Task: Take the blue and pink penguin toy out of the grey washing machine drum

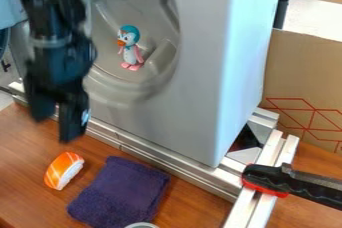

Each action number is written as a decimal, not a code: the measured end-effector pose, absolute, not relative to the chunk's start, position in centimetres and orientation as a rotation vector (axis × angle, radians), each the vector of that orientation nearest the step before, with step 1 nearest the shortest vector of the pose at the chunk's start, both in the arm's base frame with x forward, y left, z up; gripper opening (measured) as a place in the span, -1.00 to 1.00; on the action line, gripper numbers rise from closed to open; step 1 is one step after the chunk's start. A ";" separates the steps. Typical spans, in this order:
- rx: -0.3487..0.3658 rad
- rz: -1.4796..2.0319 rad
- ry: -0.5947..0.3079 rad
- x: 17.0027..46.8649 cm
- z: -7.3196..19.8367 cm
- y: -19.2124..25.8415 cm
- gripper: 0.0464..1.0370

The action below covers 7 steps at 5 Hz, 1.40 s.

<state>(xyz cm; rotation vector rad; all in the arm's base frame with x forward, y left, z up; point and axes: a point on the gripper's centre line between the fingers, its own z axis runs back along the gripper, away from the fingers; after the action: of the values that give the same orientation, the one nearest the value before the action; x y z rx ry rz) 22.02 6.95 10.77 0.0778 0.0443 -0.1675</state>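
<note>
The black gripper [57, 123] hangs at the left, in front of the grey appliance [200, 72], its two fingers apart with nothing seen between them. Below it on the wooden table lies a toy salmon sushi [64, 170], orange with white stripes over a white base. A folded dark purple cloth [121, 192] lies to the right of the sushi, not touching it. Inside the appliance's round recess stands a small penguin figure [130, 48] with a teal head, orange beak and pink feet, right of the gripper's wrist.
Silver metal rails [163, 163] run along the appliance's base. A black and red clamp [294, 184] grips the rail at the lower right. The rim of a round object [141, 225] shows at the bottom edge. A cardboard panel [304, 72] stands behind, at the right.
</note>
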 end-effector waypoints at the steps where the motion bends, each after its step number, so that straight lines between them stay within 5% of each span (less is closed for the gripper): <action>1: 0.118 -0.191 -0.083 24.3 12.8 7.4 0.93; 2: 0.188 -0.146 -0.236 26.6 14.2 8.3 0.93; 3: 0.176 -0.083 -0.388 28.0 15.2 9.9 0.93; 4: 0.092 -0.065 -0.513 30.0 15.5 11.1 0.93; 7: 0.024 -0.054 -0.478 33.8 14.0 10.2 0.93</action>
<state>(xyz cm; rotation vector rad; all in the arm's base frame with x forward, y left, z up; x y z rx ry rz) 33.81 10.21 14.02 0.0243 -0.4779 -0.0541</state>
